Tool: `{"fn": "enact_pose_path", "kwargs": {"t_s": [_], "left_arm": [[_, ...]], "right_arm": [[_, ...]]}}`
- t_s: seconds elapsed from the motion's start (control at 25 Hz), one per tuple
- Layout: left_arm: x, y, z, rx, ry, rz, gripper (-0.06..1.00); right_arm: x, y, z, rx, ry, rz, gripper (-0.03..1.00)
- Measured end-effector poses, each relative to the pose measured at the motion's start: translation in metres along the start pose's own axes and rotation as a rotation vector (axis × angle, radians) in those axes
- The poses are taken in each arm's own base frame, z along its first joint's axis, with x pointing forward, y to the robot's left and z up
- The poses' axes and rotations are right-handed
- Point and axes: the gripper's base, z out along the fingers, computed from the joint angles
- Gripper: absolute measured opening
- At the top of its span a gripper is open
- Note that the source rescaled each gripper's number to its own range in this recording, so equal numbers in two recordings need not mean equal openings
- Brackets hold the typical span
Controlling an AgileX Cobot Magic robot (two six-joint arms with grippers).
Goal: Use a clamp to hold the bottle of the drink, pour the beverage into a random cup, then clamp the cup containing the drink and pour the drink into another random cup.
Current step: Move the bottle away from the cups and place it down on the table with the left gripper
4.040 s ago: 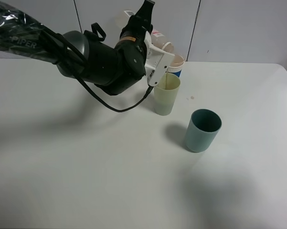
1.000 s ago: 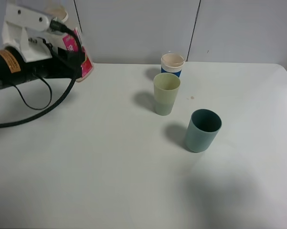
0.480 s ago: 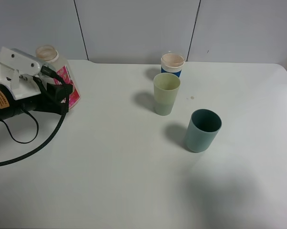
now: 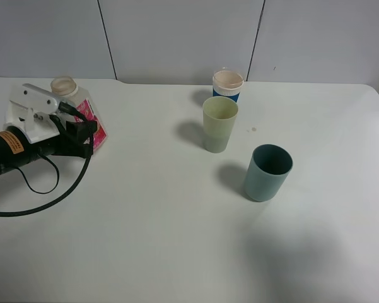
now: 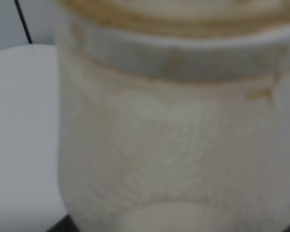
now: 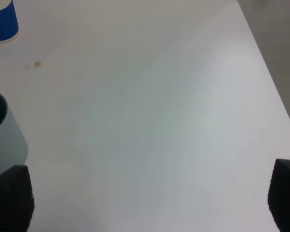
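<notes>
The left gripper (image 4: 83, 134) lies low over the far left part of the white table (image 4: 145, 240), its black fingers clamped tight on the pink-labelled body of the bottle (image 4: 75, 107). The bottle is roughly upright, with its wide pale neck on top and uncapped. The arm hides its base, so I cannot tell whether it rests on the tabletop or hangs just above it. A black cable (image 4: 53, 189) loops from the arm across the table on the near side. In the left wrist view the bottle (image 5: 173, 145) fills almost everything, blurred, with its pale neck ring streaked brown.

Well to the right, the three cups stand upright and apart from the arm. The pale yellow-green cup (image 4: 219, 124) is near the table's middle toward the far side. The blue cup (image 4: 227, 84) with a white rim stands just beyond it. The dark teal cup (image 4: 267, 172) stands nearer and further right, clear of both. A small brown spot (image 4: 253, 130) marks the table right of the yellow-green cup.

The right gripper (image 6: 147, 198) does not show in the high view. Its own camera shows its two dark fingertips (image 6: 9, 198) spread wide over bare table with nothing between them. The teal cup (image 6: 2, 140) is just beside one tip, and the blue cup (image 6: 2, 21) is farther off.
</notes>
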Motion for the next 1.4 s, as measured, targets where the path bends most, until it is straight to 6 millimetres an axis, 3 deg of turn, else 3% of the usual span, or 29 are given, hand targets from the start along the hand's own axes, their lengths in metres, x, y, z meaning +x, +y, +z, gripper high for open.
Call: {"fn": "enact_pose_path", "kwargs": {"t_s": [0.28,0.6,1.32,1.4], "left_arm": [[0.017,0.002,0.006,0.007,0.027,0.092,0.03],[0.035,0.002,0.011,0.019,0.069,0.07,0.03],[0.04,0.0,0.013,0.043,0.039,0.045,0.03],[0.04,0.0,0.013,0.043,0.039,0.032,0.11]], "right_arm": [[0.0,0.0,0.0,0.0,0.0,0.0,0.92],[0.0,0.0,0.0,0.0,0.0,0.0,0.92],[0.0,0.0,0.0,0.0,0.0,0.0,0.92],[0.0,0.0,0.0,0.0,0.0,0.0,0.92]]}}
